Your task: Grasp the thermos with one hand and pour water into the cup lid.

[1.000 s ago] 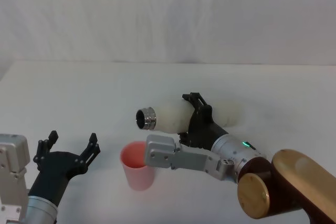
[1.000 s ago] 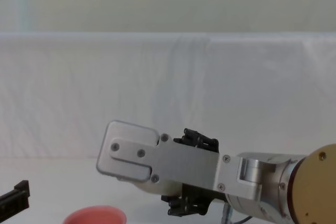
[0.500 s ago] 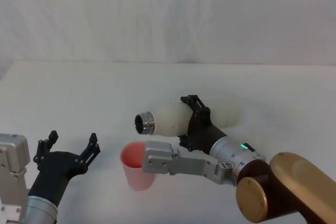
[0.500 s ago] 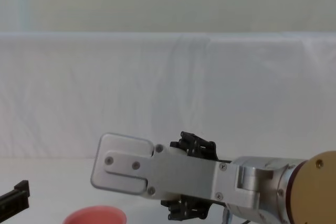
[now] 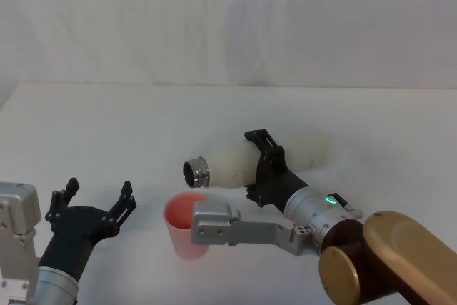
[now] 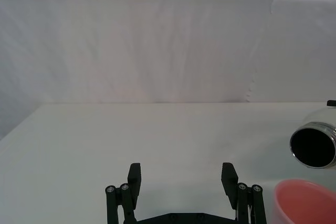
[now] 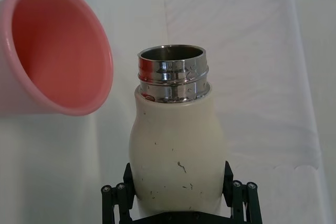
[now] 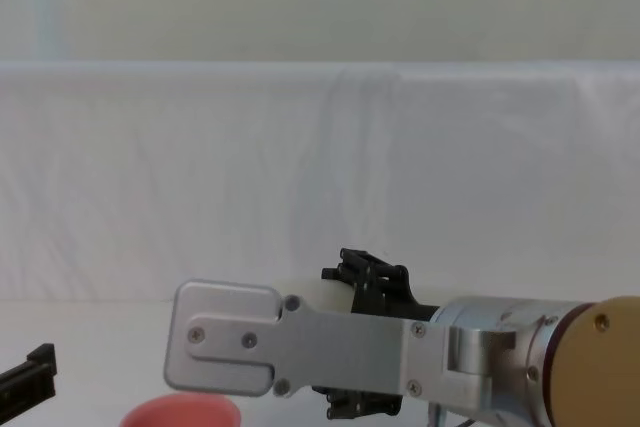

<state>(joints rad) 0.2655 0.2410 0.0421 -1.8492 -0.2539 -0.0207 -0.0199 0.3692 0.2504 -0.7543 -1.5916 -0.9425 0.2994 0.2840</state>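
My right gripper is shut on the cream-white thermos and holds it tipped on its side above the table. The steel neck points left and slightly down, just above the far rim of the salmon-pink cup lid. In the right wrist view the thermos sits between the black fingers, its open mouth beside the cup lid. No water is visible. My left gripper hovers open at the left of the cup lid, holding nothing. The left wrist view shows the thermos mouth over the cup lid.
The white table stretches wide around the cup lid, with a white draped backdrop behind it. A silver bracket on my right arm hangs close over the cup lid in the chest view.
My right gripper has tilted the thermos further, lowering its neck toward the cup lid's rim. The right arm's bracket dropped lower. The left gripper has stayed still.
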